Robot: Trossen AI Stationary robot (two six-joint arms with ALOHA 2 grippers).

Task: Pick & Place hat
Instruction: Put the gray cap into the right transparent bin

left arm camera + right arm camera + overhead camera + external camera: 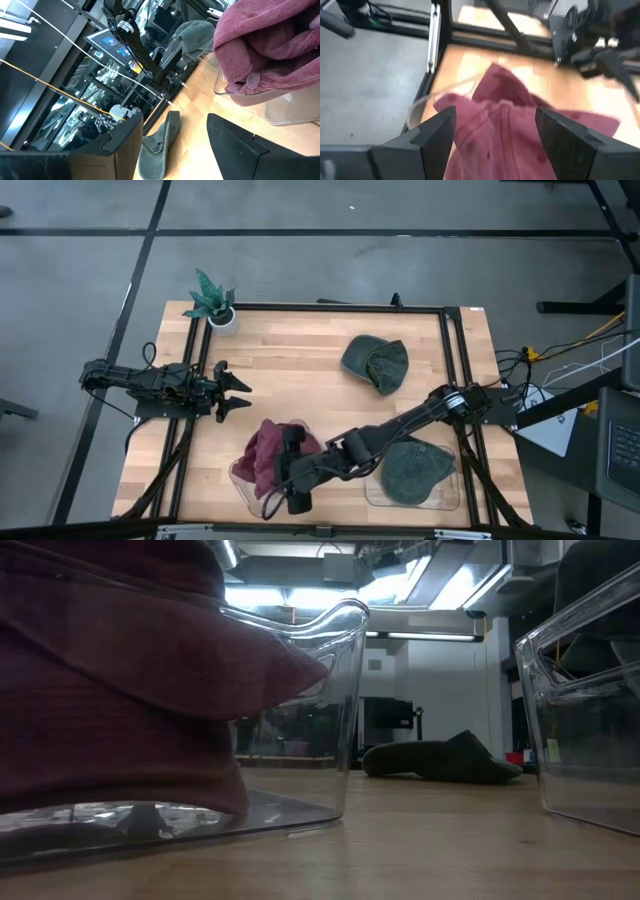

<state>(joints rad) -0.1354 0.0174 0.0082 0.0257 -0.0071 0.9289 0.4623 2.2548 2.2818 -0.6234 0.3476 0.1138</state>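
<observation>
A dark red hat (pixel 268 458) lies bunched in a clear bin (pixel 243 485) near the table's near edge, and it also fills the left of the low view (pixel 120 690). My right gripper (pixel 287 471) is open just above the red hat's right part. In the right wrist view the red hat (pixel 520 125) lies past the spread fingers of the right gripper (pixel 495 132). My left gripper (pixel 237 392) is open and waits at the table's left, touching nothing. One green hat (pixel 376 364) lies on the bare wood toward the far side. Another green hat (pixel 415 470) sits in a second clear bin (pixel 452 498). My right gripper stands open over the red hat, slanting down from the table's right with one finger (pixel 432 135) on each side of the crown (pixel 510 107). I cannot tell whether the fingers touch the cloth.
A small potted plant (pixel 213 304) stands at the far left corner. A black frame (pixel 340 307) runs round the table top. Bare wood (pixel 300 370) lies between the bins and the far green hat (pixel 440 760). The second bin's wall (pixel 570 710) rises at the low view's right.
</observation>
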